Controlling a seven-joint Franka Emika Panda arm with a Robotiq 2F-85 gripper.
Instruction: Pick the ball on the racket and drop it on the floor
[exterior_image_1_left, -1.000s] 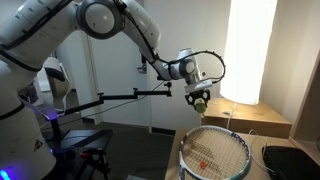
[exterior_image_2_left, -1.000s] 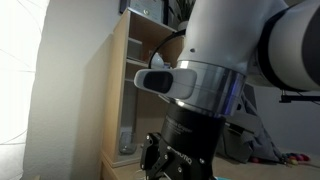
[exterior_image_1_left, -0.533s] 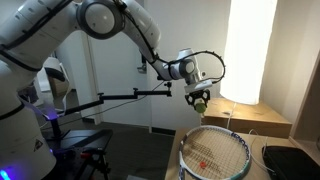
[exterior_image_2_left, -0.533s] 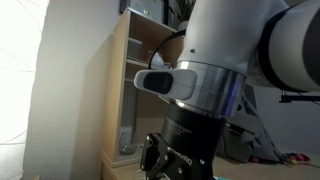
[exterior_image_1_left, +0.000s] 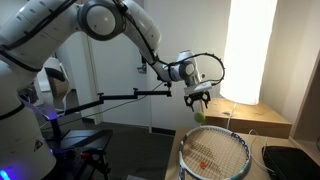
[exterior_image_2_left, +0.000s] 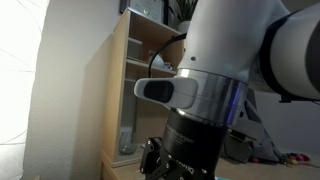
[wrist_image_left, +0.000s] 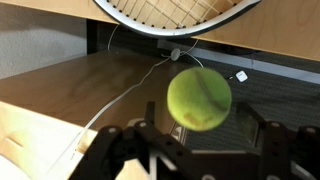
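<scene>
The yellow-green ball (exterior_image_1_left: 199, 117) hangs in the air just below my gripper (exterior_image_1_left: 200, 100), free of the fingers. In the wrist view the ball (wrist_image_left: 199, 98) floats beyond the two dark fingers, touching neither. My gripper (wrist_image_left: 207, 132) is open with nothing between its jaws. The racket (exterior_image_1_left: 213, 152) lies flat lower down, its pale strings showing a red mark. Its head (wrist_image_left: 170, 10) fills the top edge of the wrist view. Dark grey floor (wrist_image_left: 280, 95) lies under the ball. In an exterior view the robot's body (exterior_image_2_left: 220, 90) hides all of this.
A wooden box (exterior_image_1_left: 255, 120) stands behind the racket beneath a bright white panel (exterior_image_1_left: 250, 50). A black bag (exterior_image_1_left: 292, 160) lies at the right. A boom stand (exterior_image_1_left: 120, 97) reaches in from the left. A white cable (wrist_image_left: 130, 85) runs across the wooden table top. A wooden shelf (exterior_image_2_left: 135, 80) stands behind the robot.
The jaws have opened and the ball has left them, now a little below the gripper. The arm has stayed in place.
</scene>
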